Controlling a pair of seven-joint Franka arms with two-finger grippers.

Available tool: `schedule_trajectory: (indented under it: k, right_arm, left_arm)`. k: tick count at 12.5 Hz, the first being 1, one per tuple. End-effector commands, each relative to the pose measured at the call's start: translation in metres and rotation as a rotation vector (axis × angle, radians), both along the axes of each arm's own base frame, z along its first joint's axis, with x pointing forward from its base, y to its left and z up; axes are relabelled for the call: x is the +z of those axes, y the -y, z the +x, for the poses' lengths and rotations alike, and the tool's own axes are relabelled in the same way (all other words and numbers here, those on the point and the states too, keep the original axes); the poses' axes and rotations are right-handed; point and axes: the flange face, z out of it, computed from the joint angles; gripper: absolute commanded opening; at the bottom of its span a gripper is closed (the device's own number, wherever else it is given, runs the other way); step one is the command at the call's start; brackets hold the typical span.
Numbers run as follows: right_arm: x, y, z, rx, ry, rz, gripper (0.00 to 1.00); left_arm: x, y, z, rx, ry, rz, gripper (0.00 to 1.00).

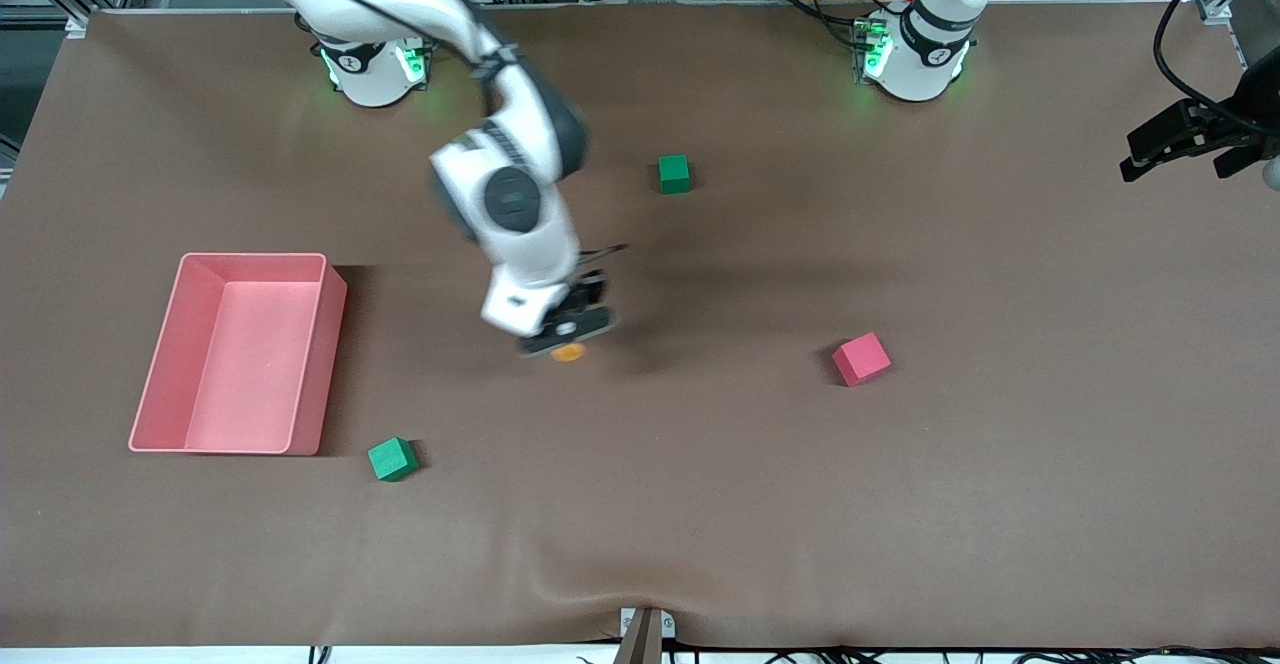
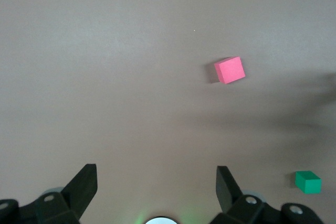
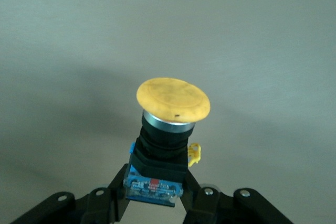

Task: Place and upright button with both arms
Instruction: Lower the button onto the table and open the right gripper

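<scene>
No brand, label or readable writing showed on anything.

At the right arm's end of the brown cloth-covered table (image 1: 700, 504), a rectangular pink plastic bin (image 1: 160, 384) lay open, and a small green foam cube (image 1: 392, 459) sat just beside its nearer corner. The right gripper (image 1: 566, 332) hung over the middle of the table, its black fingers (image 3: 118, 203) clamped on the dark base of the button (image 3: 170, 124), a round orange-capped push-button with a black body; the cap pointed away from the wrist and the button was lifted clear of the cloth. A second green foam cube (image 1: 674, 173) lay farther from the front camera, and a pink foam cube (image 1: 861, 358) toward the left arm's end. The left gripper (image 1: 1195, 139) waited above that end, its fingers (image 2: 81, 187) spread wide apart and holding nothing.
</scene>
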Motion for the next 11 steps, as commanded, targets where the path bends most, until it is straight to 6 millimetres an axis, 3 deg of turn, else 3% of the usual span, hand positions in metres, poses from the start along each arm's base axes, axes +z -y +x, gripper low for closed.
schedule_trajectory:
  k: [1, 5, 7, 8, 9, 11]
  right_arm:
    - [-0.038, -0.069, -0.001, -0.152, 0.063, -0.017, 0.04]
    - [-0.077, -0.144, -0.024, -0.364, 0.102, 0.106, 0.1]
    - [-0.092, -0.157, -0.037, -0.414, 0.106, 0.141, 0.17]
    - [-0.093, -0.157, -0.038, -0.414, 0.102, 0.135, 0.39]
    - [-0.094, -0.157, -0.039, -0.413, 0.102, 0.132, 0.99]
    - [-0.086, -0.156, -0.037, -0.406, 0.112, 0.132, 1.0]
  left_arm:
    - [0.004, 0.0, 0.003, 0.014, 0.01, 0.021, 1.0]
    - [0.004, 0.0, 0.003, 0.014, 0.008, 0.02, 1.0]
    - [0.004, 0.0, 0.002, 0.014, 0.01, 0.019, 1.0]
    - [0.004, 0.0, 0.003, 0.014, 0.008, 0.021, 1.0]
    - [0.004, 0.0, 0.003, 0.014, 0.008, 0.021, 1.0]
    - [0.004, 0.0, 0.003, 0.014, 0.008, 0.021, 1.0]
